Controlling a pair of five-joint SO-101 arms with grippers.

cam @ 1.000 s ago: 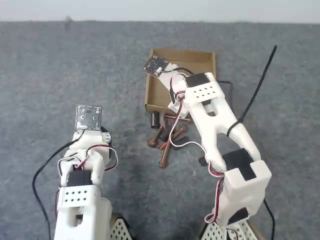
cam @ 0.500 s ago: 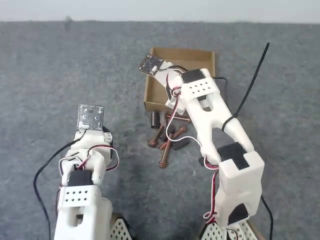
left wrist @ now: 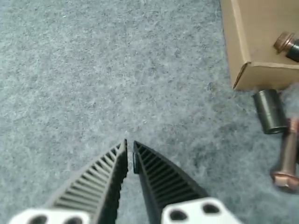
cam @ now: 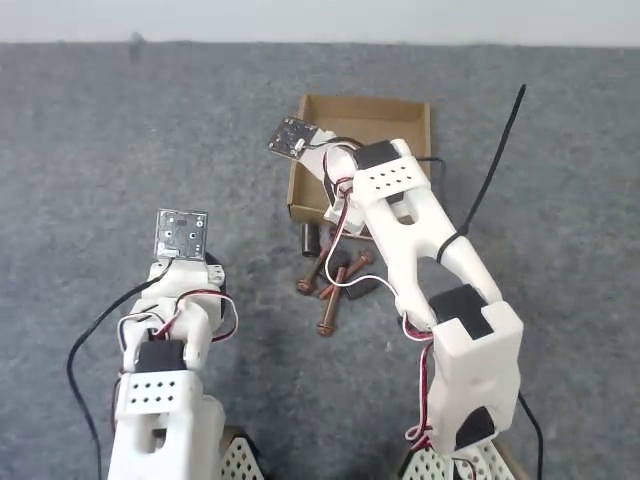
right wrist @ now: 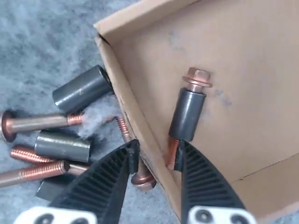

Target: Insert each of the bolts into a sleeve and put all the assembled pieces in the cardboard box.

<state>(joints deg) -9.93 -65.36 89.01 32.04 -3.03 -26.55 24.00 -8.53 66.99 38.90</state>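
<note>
The cardboard box (cam: 365,108) stands at the back middle of the table. Inside it lies one assembled piece (right wrist: 189,111), a copper bolt in a dark sleeve, also visible past the box corner (left wrist: 286,44). Just in front of the box lie loose copper bolts (cam: 335,280) and dark sleeves (right wrist: 81,88). My right gripper (right wrist: 156,147) is open, with its fingers either side of the box's front wall (right wrist: 140,135) and nothing held. My left gripper (left wrist: 130,145) is shut and empty over bare carpet, left of the box.
Grey carpet (cam: 120,130) covers the whole table. A loose sleeve (left wrist: 270,111) and a bolt (left wrist: 286,161) lie by the box corner nearest the left arm (cam: 160,340). A black cable (cam: 495,170) runs beside the right arm.
The right arm's wrist has swung a little to the left along the box's front edge. The left arm has stayed put.
</note>
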